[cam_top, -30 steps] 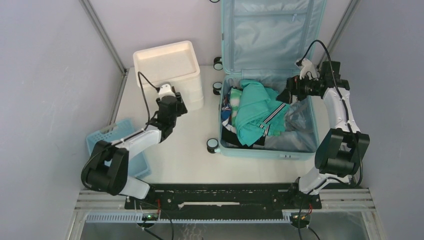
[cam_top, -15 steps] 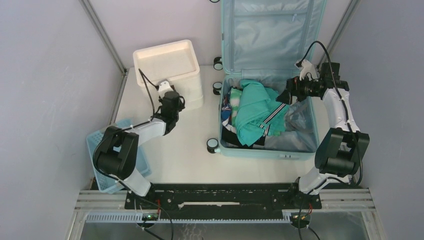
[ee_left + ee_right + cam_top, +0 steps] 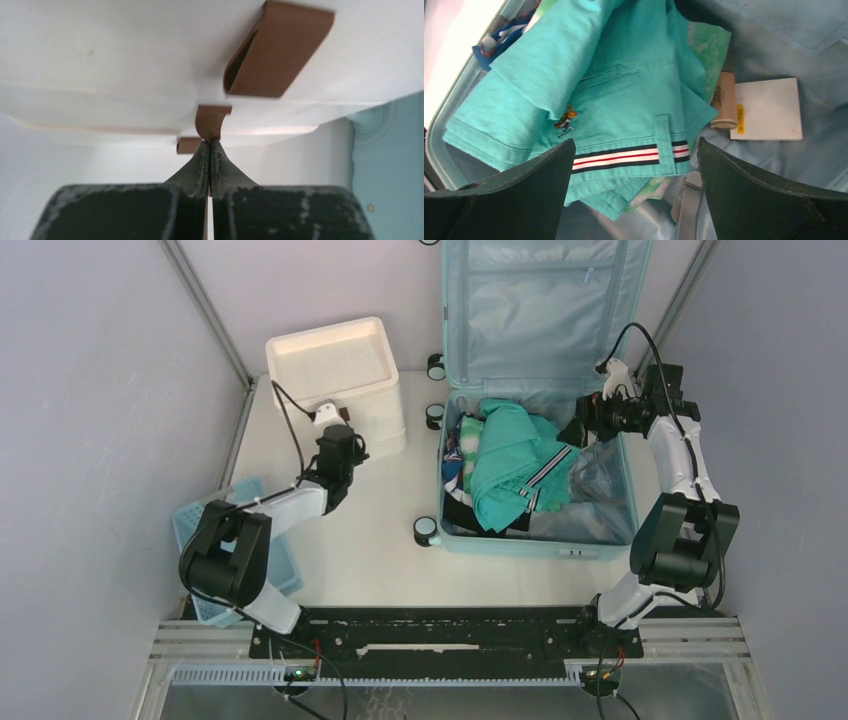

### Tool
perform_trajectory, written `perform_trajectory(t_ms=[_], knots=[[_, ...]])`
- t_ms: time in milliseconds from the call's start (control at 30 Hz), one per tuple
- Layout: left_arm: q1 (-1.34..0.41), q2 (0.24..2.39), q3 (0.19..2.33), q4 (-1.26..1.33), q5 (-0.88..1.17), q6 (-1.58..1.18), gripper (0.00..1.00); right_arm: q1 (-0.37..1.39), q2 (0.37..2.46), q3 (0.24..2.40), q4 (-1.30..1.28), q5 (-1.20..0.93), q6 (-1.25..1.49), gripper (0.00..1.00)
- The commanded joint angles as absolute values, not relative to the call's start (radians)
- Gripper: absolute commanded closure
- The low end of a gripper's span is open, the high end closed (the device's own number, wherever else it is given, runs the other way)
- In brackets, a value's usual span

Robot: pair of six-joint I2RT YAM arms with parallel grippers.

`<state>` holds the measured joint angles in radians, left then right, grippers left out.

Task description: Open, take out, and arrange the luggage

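- 2 pincers: left pincer closed, tips touching the small brown handle of the white plastic drawer unit; right pincer spread wide over the teal striped-hem shirt.
- The light-blue hard-shell suitcase lies open, packed, on the white desk.
- Risk: tips slip off the handle; hold looks slight.
- Room: pale grey walls, close in.

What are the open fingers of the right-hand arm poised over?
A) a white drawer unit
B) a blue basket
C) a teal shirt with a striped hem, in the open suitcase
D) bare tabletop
C: the right wrist view looks down between the spread right fingers onto the teal shirt, which lies inside the light-blue suitcase.
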<state>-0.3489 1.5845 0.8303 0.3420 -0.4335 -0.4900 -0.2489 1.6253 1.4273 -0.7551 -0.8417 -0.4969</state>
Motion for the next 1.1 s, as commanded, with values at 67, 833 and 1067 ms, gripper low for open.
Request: perform_trajectory(t_ms=[67, 833, 1067], knots=[[-0.358, 1.435, 0.703, 0.317, -0.309, -0.579, 1.0, -0.259, 1.68, 1.509, -0.697, -0.789, -0.518, 0.0], [-0.451, 1.167, 0.572, 0.042, -0.185, -0.684, 1.0, -0.193, 2.005, 1.721, -0.572, -0.535, -0.376, 0.46], [-0.451, 1.108, 0.577, -0.032, -0.158, -0.695, 0.96, -0.156, 2.075, 1.693, -0.661, -0.491, -0.423, 0.44]])
